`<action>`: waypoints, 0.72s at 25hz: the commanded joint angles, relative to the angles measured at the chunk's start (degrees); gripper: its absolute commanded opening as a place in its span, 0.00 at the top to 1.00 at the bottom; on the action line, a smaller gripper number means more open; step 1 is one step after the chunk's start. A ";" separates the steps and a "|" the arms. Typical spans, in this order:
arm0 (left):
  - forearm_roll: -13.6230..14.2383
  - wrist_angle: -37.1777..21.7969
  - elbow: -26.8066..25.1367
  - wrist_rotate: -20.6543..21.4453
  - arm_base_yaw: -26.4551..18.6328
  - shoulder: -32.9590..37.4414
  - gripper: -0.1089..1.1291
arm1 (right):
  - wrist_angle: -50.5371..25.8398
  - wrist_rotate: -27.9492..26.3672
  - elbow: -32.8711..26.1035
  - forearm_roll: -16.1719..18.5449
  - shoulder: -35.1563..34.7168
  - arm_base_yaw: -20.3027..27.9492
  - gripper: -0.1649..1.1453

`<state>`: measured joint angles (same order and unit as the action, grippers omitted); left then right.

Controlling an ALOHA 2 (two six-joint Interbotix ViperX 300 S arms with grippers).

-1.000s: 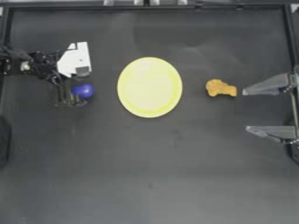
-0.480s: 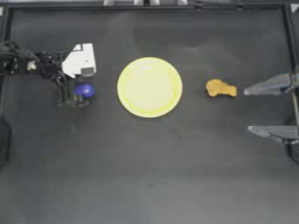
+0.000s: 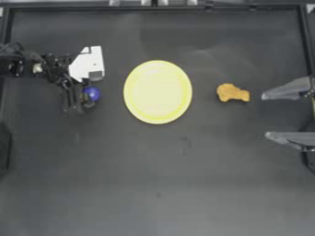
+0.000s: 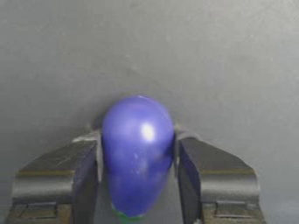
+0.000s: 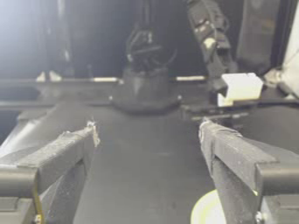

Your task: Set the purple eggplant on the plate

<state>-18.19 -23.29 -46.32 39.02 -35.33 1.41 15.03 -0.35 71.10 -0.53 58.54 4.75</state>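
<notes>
A dark, matte bench (image 3: 160,184) fills the overhead view, with a raised rim along its far edge. The landmark is the plate (image 3: 157,91), pale yellow, round and lying flat near the middle of the bench with nothing on it.

On the plate's left-arm side, near its rim but not touching it, sits the purple eggplant (image 3: 92,93). The left pincer (image 3: 80,97) is down around it. The left wrist view shows the eggplant (image 4: 138,153) standing between the two dark jaws, each jaw pressed against or just touching a flank, so the pincer looks closed on it. Whether the eggplant is lifted clear of the bench or resting on it cannot be told from either view.

The eggplant's long axis runs along the pincer's reach, rounded end pointing away from the wrist, a touch of green showing at the end nearest the wrist. The grip is therefore across its wide, rounded part, which should hold well, though the glossy skin could slip.

On the opposite side of the plate lies an orange-yellow lumpy piece (image 3: 232,93), apart from the rim. Beyond that, at the bench's edge, the right pincer (image 3: 288,113) waits with its jaws spread wide and nothing between them.

The left arm is far nearer and holds the eggplant. The plate lies straight across from it, toward the middle of the bench, so the coming move is judged a short lift and sideways carry over the near rim.
</notes>
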 commanded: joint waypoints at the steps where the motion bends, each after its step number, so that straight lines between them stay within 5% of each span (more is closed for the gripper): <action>1: -0.09 -0.79 1.93 3.52 0.26 2.46 0.58 | 0.18 0.09 -0.88 -0.18 -0.53 0.09 0.12; 10: -0.09 -6.50 12.04 3.60 3.60 4.48 0.56 | -0.44 -0.09 -1.05 -0.18 -0.70 0.09 0.12; 18: 0.00 -9.76 22.85 5.54 5.62 -2.46 0.56 | -0.35 -0.09 -1.23 -0.53 -2.20 0.09 0.12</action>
<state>-18.11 -32.87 -26.54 39.73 -30.06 -1.32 14.33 -0.35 71.10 -0.79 57.22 4.83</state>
